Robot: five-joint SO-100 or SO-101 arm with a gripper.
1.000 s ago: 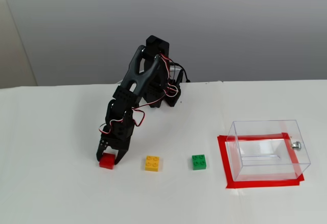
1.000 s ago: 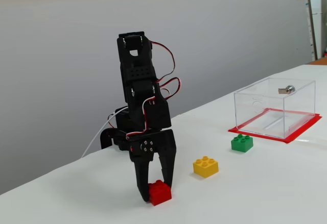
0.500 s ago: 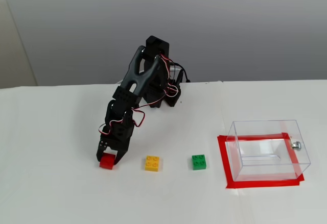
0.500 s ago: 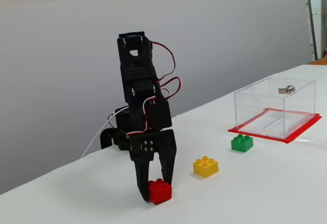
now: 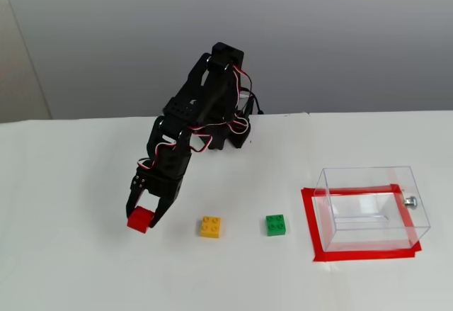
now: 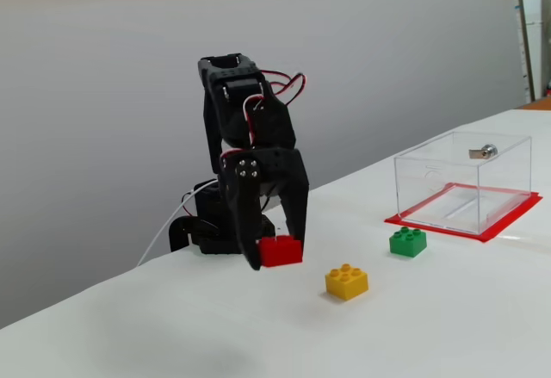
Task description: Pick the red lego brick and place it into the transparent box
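**Red brick is lifted; the carry to the box is next**

The black two-finger gripper (image 6: 280,253) has its jaws clamped on the small square bright-red plastic brick (image 6: 281,250), one finger on each side. In a fixed view the brick (image 5: 140,219) hangs clearly above the white table (image 5: 71,268), over the table's left part and toward its front edge. The step in hand is the lift, and it looks almost done.

The clear plastic rectangular box (image 5: 371,206) stands on a frame of red tape (image 5: 310,222) near the right edge of the table, well apart from the gripper. Between them lie a yellow square brick (image 5: 210,226) and a green square brick (image 5: 276,224), both on the table.

The next move probably calls for a swing toward the right edge, with the brick kept high enough to pass over the two other bricks and over the thin near wall of the box. The jaws should open only when the brick is above the open top.
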